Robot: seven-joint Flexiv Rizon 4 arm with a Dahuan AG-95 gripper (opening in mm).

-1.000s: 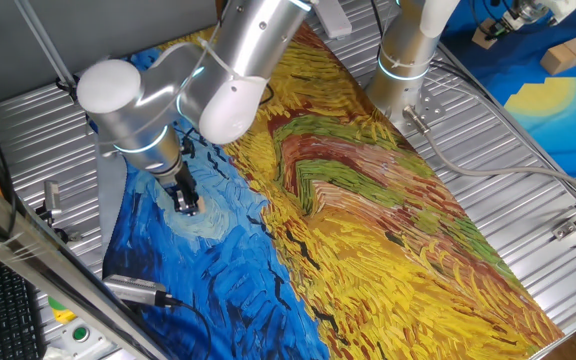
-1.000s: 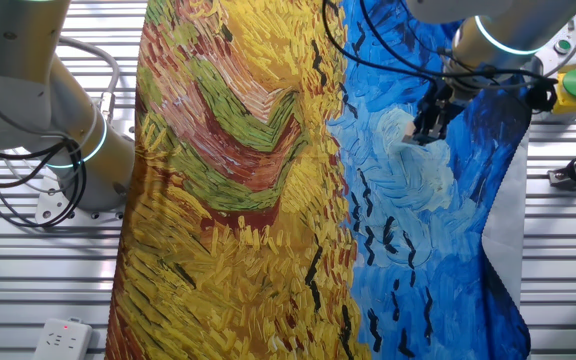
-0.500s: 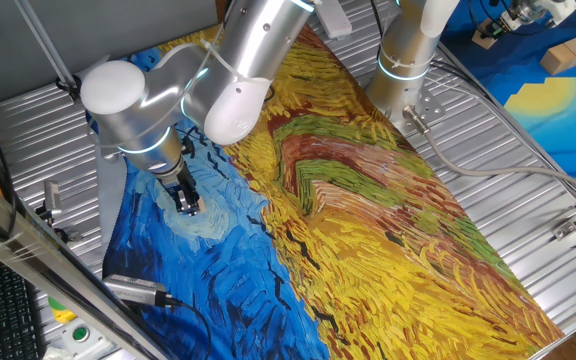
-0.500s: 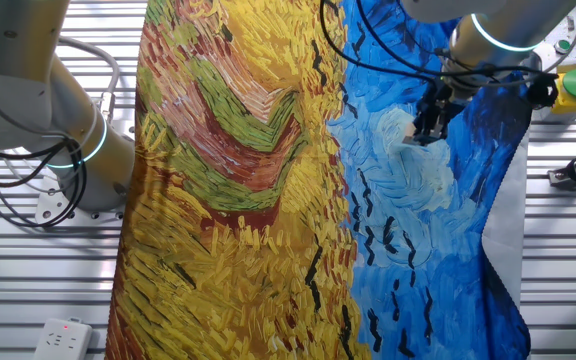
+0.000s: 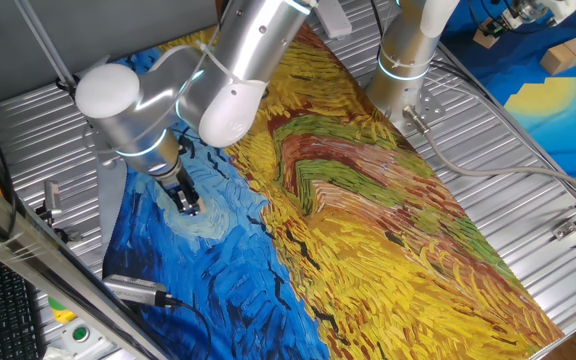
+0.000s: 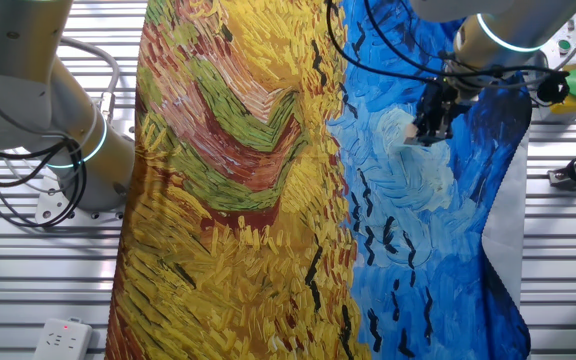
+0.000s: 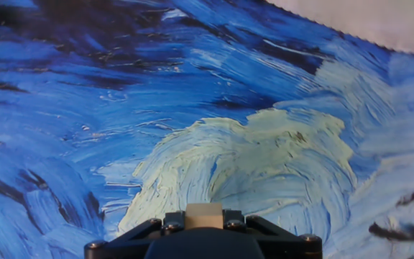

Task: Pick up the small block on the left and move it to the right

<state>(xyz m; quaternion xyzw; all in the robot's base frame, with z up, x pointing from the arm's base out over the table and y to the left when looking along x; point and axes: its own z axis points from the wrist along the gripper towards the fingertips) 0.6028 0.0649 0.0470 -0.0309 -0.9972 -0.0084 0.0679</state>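
The small block (image 7: pixel 204 214) is a tiny tan wooden cube that shows at the bottom of the hand view, clamped between the black jaws. My gripper (image 7: pixel 204 219) is shut on it. In one fixed view the gripper (image 5: pixel 188 203) hangs at the pale swirl on the blue left part of the painted cloth, close to or touching the surface. In the other fixed view the gripper (image 6: pixel 430 131) is over the same pale swirl. The block is a small tan patch at the gripper's fingers in both fixed views.
A painted cloth (image 5: pixel 368 210) covers the table, blue at one end and yellow at the other. A second robot arm's base (image 5: pixel 404 60) stands at the far edge. Larger pale wooden blocks (image 5: pixel 572 52) lie on a side surface. A metal cylinder (image 5: pixel 133 291) lies near the cloth's edge.
The arm's elbow has shifted slightly; the gripper stays at the pale swirl with no clear movement.
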